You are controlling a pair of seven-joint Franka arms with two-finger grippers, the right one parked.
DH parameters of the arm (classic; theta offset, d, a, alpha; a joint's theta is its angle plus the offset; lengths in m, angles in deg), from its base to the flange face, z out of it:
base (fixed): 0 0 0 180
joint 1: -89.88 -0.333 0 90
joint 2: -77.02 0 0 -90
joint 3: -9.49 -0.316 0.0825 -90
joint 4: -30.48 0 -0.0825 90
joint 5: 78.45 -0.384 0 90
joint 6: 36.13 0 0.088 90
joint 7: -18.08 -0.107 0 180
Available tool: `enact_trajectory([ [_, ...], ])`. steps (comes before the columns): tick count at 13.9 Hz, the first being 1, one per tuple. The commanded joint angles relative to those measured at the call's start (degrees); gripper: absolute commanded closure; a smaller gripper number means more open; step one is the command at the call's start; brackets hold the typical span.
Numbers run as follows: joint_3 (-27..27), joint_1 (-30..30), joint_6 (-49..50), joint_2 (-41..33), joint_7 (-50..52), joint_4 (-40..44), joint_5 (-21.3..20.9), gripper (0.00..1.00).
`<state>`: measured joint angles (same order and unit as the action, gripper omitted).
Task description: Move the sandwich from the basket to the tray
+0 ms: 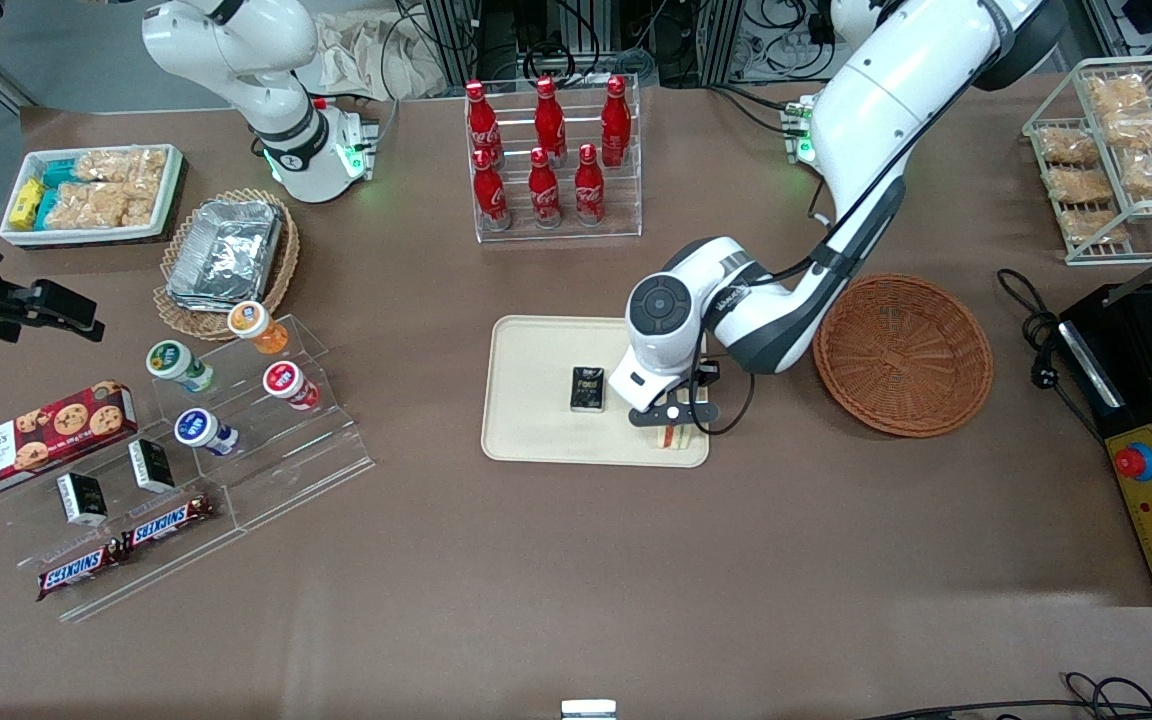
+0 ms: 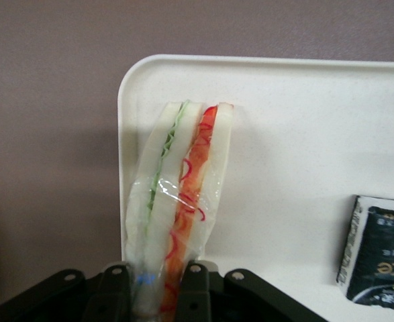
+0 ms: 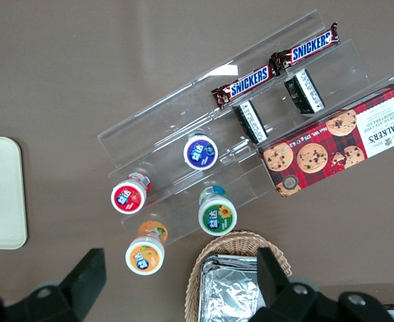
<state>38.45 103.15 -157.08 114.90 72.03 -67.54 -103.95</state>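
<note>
gripper (image 1: pixel 674 413): lower centre of front view, over tray (image 1: pixel 536 420) corner
fingers (image 2: pixel 194 290): clamped on sandwich (image 2: pixel 180 201) between them

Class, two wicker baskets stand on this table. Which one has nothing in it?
The reddish-brown basket beside the tray. The tan basket holds foil containers. The hand grips the sandwich over the tray.

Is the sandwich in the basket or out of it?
Out: the end effector holds the sandwich on edge over the tray; basket empty.
</note>
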Motion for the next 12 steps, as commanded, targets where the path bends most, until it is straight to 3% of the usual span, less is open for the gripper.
enact_trajectory([
  [1, 0.2, 0.2, -0.3, 0.6, 1.4, 1.0, -1.4, 0.70],
  [2, 0.2, 0.2, -0.3, 0.6, 1.5, 1.0, -1.4, 0.01],
  [12, 0.3, -0.5, 0.5, -2.5, 1.3, 2.1, -0.2, 0.00],
])
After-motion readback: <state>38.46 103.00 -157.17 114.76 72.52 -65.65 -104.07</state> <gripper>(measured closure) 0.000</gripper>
